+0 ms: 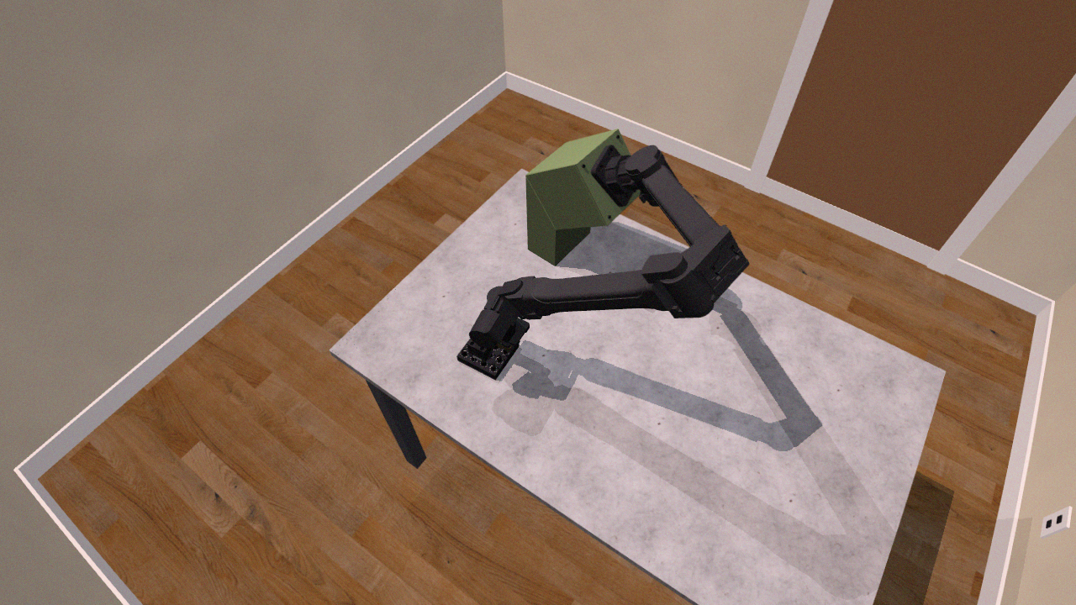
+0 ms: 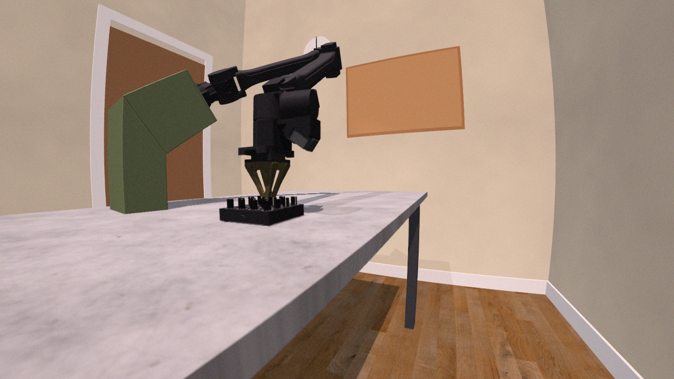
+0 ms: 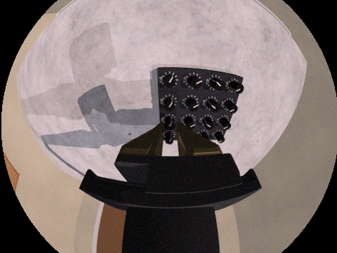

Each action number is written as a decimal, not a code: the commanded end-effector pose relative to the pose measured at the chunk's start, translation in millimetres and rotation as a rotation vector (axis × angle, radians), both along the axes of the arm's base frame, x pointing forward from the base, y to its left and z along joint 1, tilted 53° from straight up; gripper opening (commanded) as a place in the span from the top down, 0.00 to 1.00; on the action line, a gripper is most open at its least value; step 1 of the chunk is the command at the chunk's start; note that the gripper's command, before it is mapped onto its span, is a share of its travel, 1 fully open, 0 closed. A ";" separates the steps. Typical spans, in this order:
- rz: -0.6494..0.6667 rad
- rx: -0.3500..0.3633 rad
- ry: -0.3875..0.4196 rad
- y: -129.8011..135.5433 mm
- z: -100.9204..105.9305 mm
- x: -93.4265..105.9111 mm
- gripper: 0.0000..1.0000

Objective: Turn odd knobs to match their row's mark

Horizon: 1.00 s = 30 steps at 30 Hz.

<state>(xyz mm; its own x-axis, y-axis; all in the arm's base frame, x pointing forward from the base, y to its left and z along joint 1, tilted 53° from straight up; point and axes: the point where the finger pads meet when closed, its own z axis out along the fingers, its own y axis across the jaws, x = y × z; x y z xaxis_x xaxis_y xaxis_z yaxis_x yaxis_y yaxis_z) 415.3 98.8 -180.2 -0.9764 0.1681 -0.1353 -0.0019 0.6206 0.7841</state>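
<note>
The black knob box (image 1: 487,363) (image 2: 261,215) (image 3: 179,92) stands flat on the grey table (image 1: 677,466) (image 2: 141,263), near its edge. It carries four rows of small black knobs with white lines. My gripper (image 2: 269,193) (image 3: 170,125) points straight down over the box. Its bronze fingers stand slightly apart on either side of one knob (image 3: 168,136), the second-nearest of the left column in the wrist view, with small gaps showing. That knob's line shows between the fingers. In the top view the wrist hides the fingertips and part of the box.
The green angled mount (image 1: 572,197) (image 2: 146,136) of the arm stands at the table's far side. The table edge runs just beside the box in the top view. A dark table leg (image 1: 398,428) stands below it.
</note>
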 end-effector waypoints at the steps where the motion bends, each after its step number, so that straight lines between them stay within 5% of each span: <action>1: -0.009 0.002 -0.004 0.1 -0.2 3.4 0.80; 14: -0.012 0.002 -0.003 -1.2 0.6 3.6 0.80; 30: -0.025 -0.002 -0.021 -36.0 26.6 1.7 0.80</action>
<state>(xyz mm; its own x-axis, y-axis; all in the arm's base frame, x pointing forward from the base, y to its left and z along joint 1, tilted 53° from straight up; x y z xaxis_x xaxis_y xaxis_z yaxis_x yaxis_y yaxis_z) 413.4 77.1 -162.6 -0.9733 0.1893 -0.1300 0.0150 0.6173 0.7866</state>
